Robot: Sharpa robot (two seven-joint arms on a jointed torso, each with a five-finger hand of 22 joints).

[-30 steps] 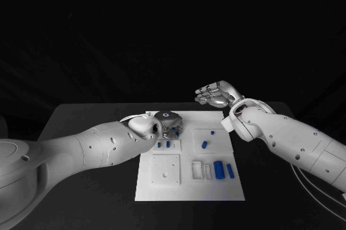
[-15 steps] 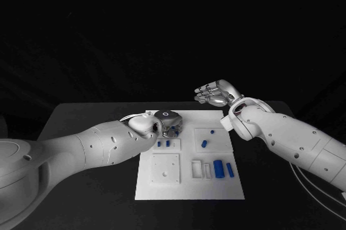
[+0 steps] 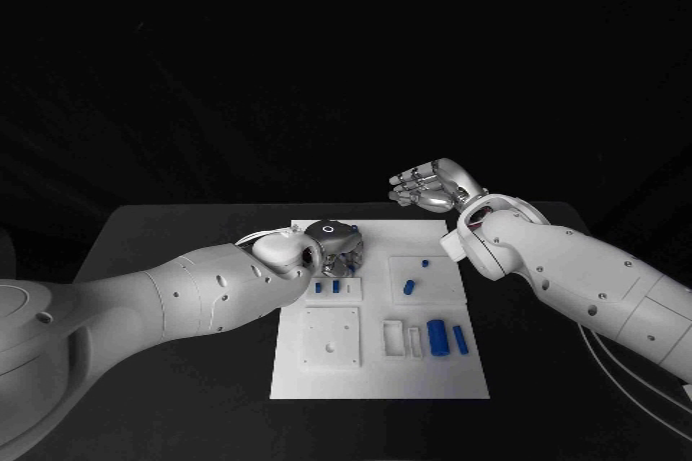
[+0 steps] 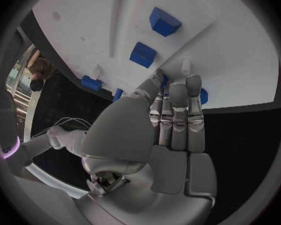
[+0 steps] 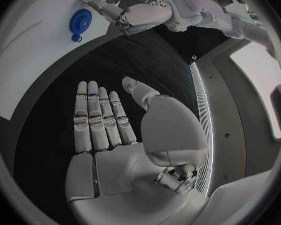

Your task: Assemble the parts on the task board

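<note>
The task board point(image 3: 378, 366) lies under your left hand point(image 3: 335, 243), whose fingertips point(image 4: 178, 82) press together onto it beside blue parts point(image 4: 142, 54), as its wrist view shows. Whether they pinch anything, you cannot tell. Your right hand point(image 3: 430, 188) hovers beyond the board's far edge; its wrist view shows flat, empty fingers point(image 5: 100, 117).

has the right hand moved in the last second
No. The right hand hangs at the same spot beyond the task board's far right corner.

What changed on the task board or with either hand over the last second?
Barely anything. The left hand has crept slightly left along the board's far edge, fingers still down at the blue parts there. The right hand stays raised beyond the task board, holding nothing. The parts on the board lie as before.
</note>
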